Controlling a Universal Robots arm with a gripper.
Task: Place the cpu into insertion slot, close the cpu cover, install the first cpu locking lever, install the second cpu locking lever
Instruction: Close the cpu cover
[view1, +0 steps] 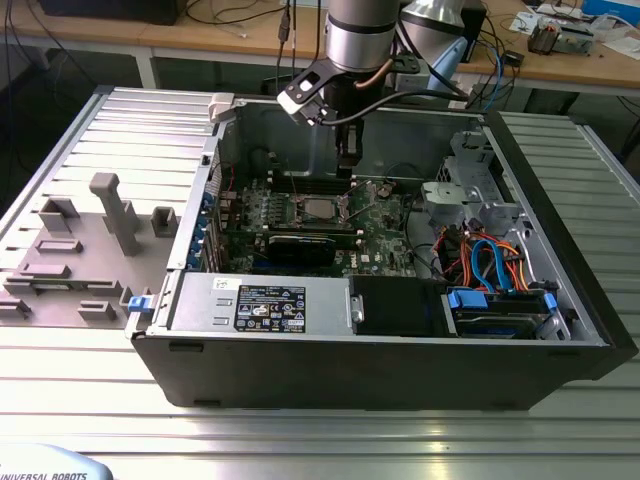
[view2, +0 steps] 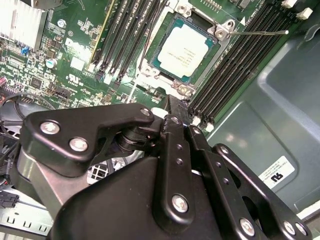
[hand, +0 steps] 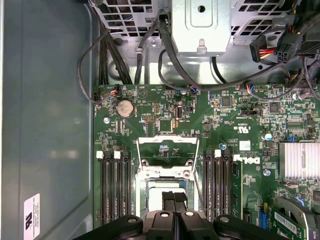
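My hand (hand: 174, 196) is hanging with its fingers pressed together and nothing between them, as far as I am seeing in both wrist views. It is pointing straight down with the tips hovering just over the socket's edge, and I cannot tell whether they are touching anything there.

Right past the fingertips the chip (view2: 187, 49) is lying flat in the socket (view2: 218, 32), silver top up and square with the metal frame around it. I am judging the first step done.

Beyond the socket the cover (hand: 167, 139) is standing open, swung back off the chip, with green board showing through its window. Closing it is left to do.

One lever (view2: 260, 33) is sticking out free to the side of the socket as a thin bright rod, not tucked under any catch, so I am counting that lock as undone. The other lever I am not making out clearly. I am reckoning one step of four finished.

Farther out, the motherboard (hand: 225, 130) is lying in the bottom of the open computer case (view1: 400, 375), which is resting on the ribbed metal desk (view1: 300, 440). In the exterior view my arm (view1: 355, 40) is hanging vertical above the case, with the wrist upright over the middle of the board.
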